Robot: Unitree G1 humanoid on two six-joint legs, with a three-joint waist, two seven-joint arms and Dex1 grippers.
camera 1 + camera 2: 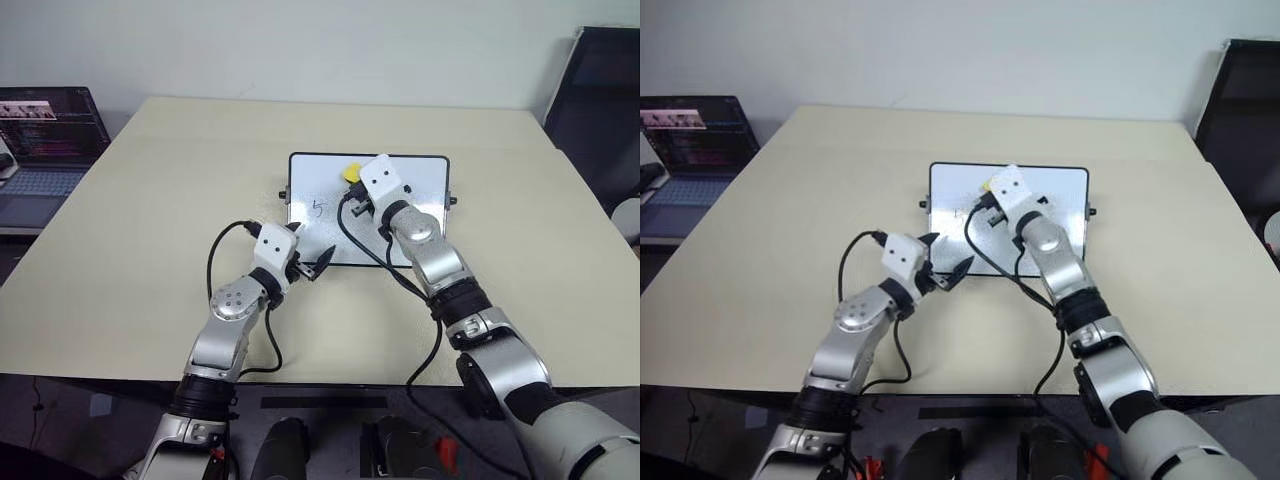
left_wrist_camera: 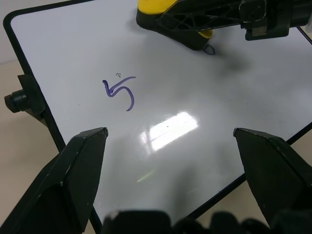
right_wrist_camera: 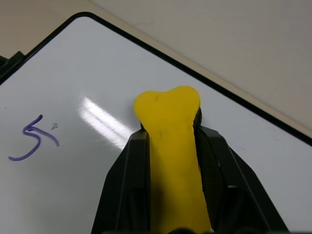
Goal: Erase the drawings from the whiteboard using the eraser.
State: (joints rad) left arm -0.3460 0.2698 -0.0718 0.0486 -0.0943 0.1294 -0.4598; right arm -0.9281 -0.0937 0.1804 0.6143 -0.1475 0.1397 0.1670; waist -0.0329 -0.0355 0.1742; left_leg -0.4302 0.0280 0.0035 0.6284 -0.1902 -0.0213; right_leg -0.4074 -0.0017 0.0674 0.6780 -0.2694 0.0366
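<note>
The whiteboard (image 1: pixel 425 180) stands tilted at the middle of the beige table. One of the drawings, a purple "5" (image 1: pixel 318 209), sits on its left half and also shows in the wrist views (image 2: pixel 119 92) (image 3: pixel 33 139). A small purple stroke (image 2: pixel 209 49) peeks out from under the eraser. My right gripper (image 1: pixel 352 176) is shut on the yellow eraser (image 3: pixel 170 141), whose tip rests near the board's far edge, right of the "5". The left gripper (image 1: pixel 945 255) is open at the board's near left corner, its fingers (image 2: pixel 78 165) spread over the near edge.
An open laptop (image 1: pixel 45 140) stands off the table's far left corner. A dark chair or screen (image 1: pixel 600 100) is at the far right. Black cables loop from both wrists over the near part of the table (image 1: pixel 150 200).
</note>
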